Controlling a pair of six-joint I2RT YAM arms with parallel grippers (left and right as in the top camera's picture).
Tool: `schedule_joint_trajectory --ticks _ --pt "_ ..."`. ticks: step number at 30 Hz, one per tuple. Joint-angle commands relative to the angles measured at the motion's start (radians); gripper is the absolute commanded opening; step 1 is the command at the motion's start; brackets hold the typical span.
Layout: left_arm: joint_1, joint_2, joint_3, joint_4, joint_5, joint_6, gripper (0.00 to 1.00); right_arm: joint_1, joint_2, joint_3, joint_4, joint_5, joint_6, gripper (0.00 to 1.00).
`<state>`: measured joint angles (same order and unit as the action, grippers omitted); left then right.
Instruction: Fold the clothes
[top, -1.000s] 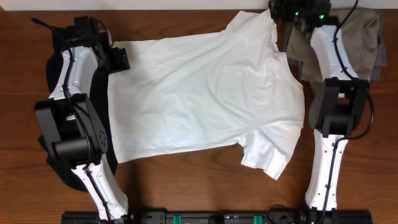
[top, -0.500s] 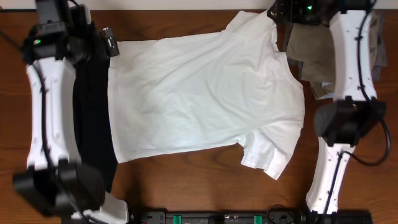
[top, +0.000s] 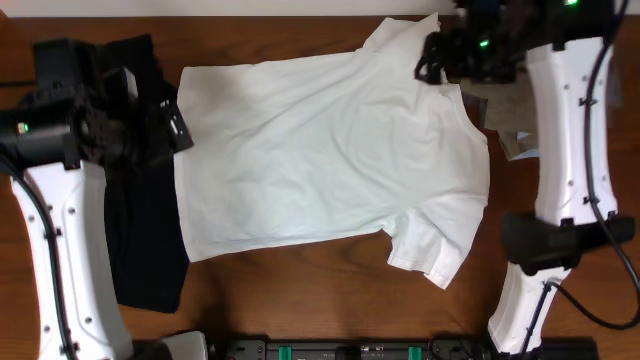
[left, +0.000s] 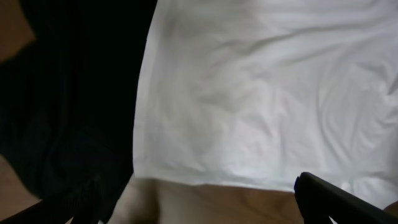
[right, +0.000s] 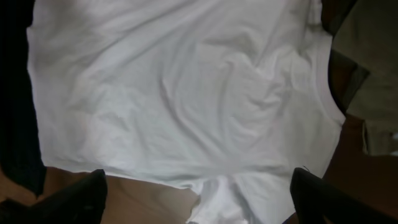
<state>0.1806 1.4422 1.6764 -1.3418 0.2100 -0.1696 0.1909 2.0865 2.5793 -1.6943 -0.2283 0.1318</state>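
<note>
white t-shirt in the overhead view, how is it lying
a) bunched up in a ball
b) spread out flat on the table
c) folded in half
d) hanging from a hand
b, the white t-shirt lies opened out flat across the table, with no fold made in it yet.

Overhead: fixed high above, facing straight down on the table (top: 300, 290); the whole white T-shirt (top: 330, 160) is in frame.
Left wrist: above the cloth, facing down on a shirt corner beside the black garment (left: 68, 93).
Right wrist: farther off, facing down on most of the shirt.
Shared: all three show the shirt.
</note>
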Motion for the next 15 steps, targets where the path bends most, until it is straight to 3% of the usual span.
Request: schedule_joint_trajectory --ticks 1,5,15 --pt "0.003 -0.051 -0.092 -0.007 -0.026 -0.042 0.98 0.072 -0.021 -0.05 -0.004 0.121 0.126 0.91" --pt "0.003 -0.13 -0.232 0.005 -0.1 -0.073 0.98 0.119 -0.021 -0.153 -0.004 0.19 0.217 0.89" --pt "0.003 -0.267 -0.65 0.195 -0.102 -0.188 0.98 0.131 -0.047 -0.482 0.001 0.235 0.372 0.82"
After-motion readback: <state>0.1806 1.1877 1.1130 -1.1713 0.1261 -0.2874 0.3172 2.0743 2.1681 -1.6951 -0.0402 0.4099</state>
